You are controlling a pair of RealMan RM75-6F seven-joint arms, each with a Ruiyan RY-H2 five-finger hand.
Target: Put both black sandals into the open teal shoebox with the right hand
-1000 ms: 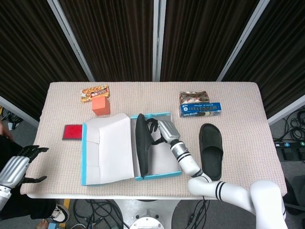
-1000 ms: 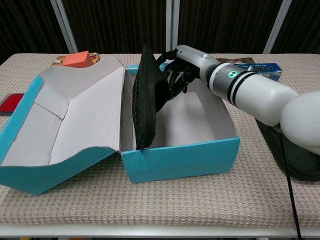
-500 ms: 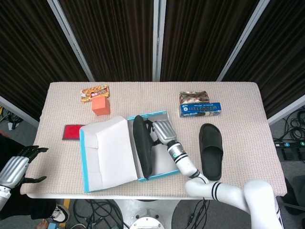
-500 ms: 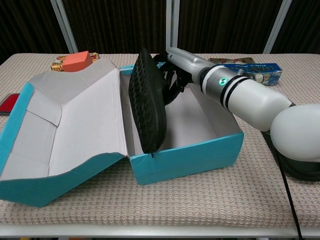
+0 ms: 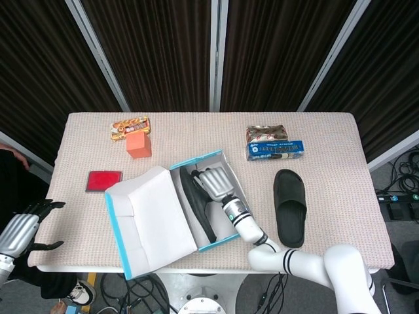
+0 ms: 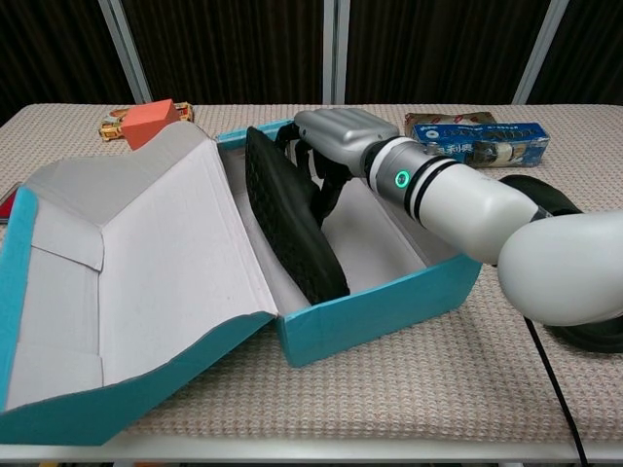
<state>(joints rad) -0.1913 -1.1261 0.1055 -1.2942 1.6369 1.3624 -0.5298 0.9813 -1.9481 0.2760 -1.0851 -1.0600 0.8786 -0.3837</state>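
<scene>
One black sandal (image 5: 197,204) leans on its edge inside the open teal shoebox (image 5: 196,161), sole towards the lid. My right hand (image 5: 213,182) is in the box and grips the sandal by its strap. In the chest view the same hand (image 6: 334,132) curls its fingers down into the strap of the sandal (image 6: 290,230), near the box's back wall. The second black sandal (image 5: 289,206) lies flat on the table right of the box. My left hand (image 5: 27,224) hangs off the table's near left corner, fingers apart and holding nothing.
The box's white-lined lid (image 5: 154,219) lies open to the left, reaching the table's front edge. A red flat item (image 5: 105,180), an orange block (image 5: 138,144) and a snack packet (image 5: 130,127) sit at the back left. A blue biscuit box (image 5: 275,150) and brown packet (image 5: 266,133) sit at the back right.
The shoebox has swung round and slid towards the front left. The sandal has tipped from standing upright to leaning lower in the box, with my right hand following it. The left hand is still.
</scene>
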